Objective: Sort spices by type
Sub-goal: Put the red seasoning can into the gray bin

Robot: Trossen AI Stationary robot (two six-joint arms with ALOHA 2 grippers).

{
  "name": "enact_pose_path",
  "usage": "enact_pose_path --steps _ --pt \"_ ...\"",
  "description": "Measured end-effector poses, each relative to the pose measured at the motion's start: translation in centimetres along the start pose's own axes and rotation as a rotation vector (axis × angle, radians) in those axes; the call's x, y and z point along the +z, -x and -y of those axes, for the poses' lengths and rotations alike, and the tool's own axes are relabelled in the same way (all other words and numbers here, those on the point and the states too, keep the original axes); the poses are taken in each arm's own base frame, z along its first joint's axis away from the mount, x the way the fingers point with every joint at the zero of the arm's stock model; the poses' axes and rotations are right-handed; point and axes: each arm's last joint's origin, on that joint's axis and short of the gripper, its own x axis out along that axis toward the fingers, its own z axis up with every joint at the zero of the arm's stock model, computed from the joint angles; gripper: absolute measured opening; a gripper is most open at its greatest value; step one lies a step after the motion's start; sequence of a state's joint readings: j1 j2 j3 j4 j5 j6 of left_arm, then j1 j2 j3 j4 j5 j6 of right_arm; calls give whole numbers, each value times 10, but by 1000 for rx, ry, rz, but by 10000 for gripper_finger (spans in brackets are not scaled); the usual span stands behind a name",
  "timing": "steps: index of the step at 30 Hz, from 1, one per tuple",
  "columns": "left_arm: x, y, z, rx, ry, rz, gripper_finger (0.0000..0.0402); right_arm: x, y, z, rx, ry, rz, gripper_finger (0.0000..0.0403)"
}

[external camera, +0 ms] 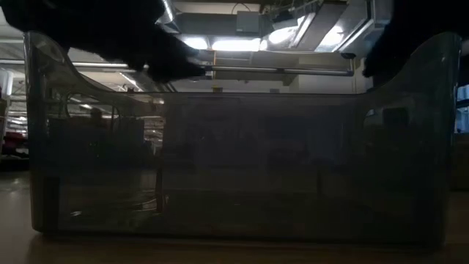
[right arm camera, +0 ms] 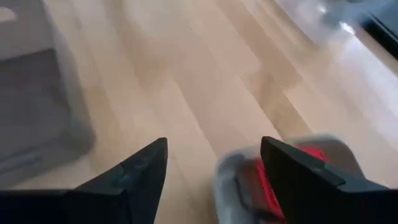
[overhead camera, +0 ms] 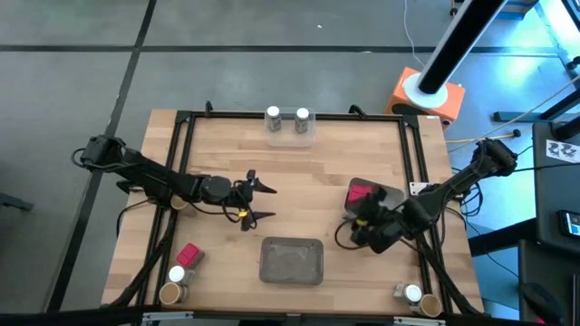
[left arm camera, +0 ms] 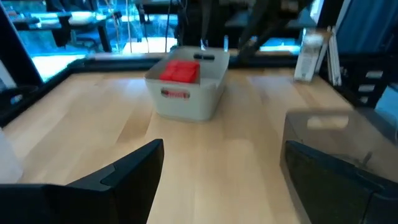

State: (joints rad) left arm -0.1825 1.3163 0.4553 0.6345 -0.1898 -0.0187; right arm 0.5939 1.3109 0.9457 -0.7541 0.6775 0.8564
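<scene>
A small grey tray (overhead camera: 385,193) right of the table's middle holds a red pack (overhead camera: 362,192), also seen in the left wrist view (left arm camera: 181,71). My right gripper (overhead camera: 364,223) hovers open at that tray's near side; the red pack (right arm camera: 273,180) shows just beyond its fingers (right arm camera: 214,163). My left gripper (overhead camera: 270,201) is open over bare wood left of centre (left arm camera: 217,174), facing that tray. Two white-capped jars (overhead camera: 273,116) (overhead camera: 302,116) stand at the far edge. Another red pack (overhead camera: 188,254), a white-capped jar (overhead camera: 178,274) and a tan-topped jar (overhead camera: 170,292) stand at the near left corner.
A second grey tray (overhead camera: 292,261) sits at the near middle. A white-capped jar (overhead camera: 412,292) and a tan-topped jar (overhead camera: 429,303) stand at the near right corner. A clear plastic tray (external camera: 234,169) fills the low view. Black frame rails (overhead camera: 181,163) run along the table's sides.
</scene>
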Motion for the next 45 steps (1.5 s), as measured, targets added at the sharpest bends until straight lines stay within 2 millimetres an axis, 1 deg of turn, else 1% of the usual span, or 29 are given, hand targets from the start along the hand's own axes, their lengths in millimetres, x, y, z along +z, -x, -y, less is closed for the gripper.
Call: enact_pose_path --steps 3,5,7,10,15,18,21,25,27,31,35,37,41,45 --pt "17 -6 1 3 0 1 315 3 -9 -2 31 44 62 260" --pt "28 -11 2 29 -27 -50 315 3 -15 -1 34 70 83 260" --pt "42 -14 4 90 -70 -111 315 4 -22 1 32 86 101 260" --pt "62 -15 8 142 -110 -201 315 3 -32 7 18 121 113 260" --pt "97 -9 22 143 -117 -256 315 12 -40 12 8 166 138 260" --pt "111 -5 33 178 -134 -310 315 20 -41 12 25 200 186 260" --pt "121 -3 47 180 -104 -368 315 28 -42 11 72 229 225 260" --pt "125 -4 72 172 -47 -462 315 35 -43 9 127 268 271 260" --pt "123 -4 84 176 -32 -529 315 38 -42 9 144 287 294 260" --pt "122 2 100 258 6 -677 315 43 -42 8 154 334 339 259" --pt "124 15 105 358 121 -810 315 52 -43 11 145 358 395 259" --pt "124 22 106 390 226 -872 315 58 -44 14 133 344 425 259" --pt "119 36 109 456 456 -1038 315 68 -48 21 149 302 463 259" --pt "114 50 116 554 618 -1164 315 72 -53 29 184 288 449 259"
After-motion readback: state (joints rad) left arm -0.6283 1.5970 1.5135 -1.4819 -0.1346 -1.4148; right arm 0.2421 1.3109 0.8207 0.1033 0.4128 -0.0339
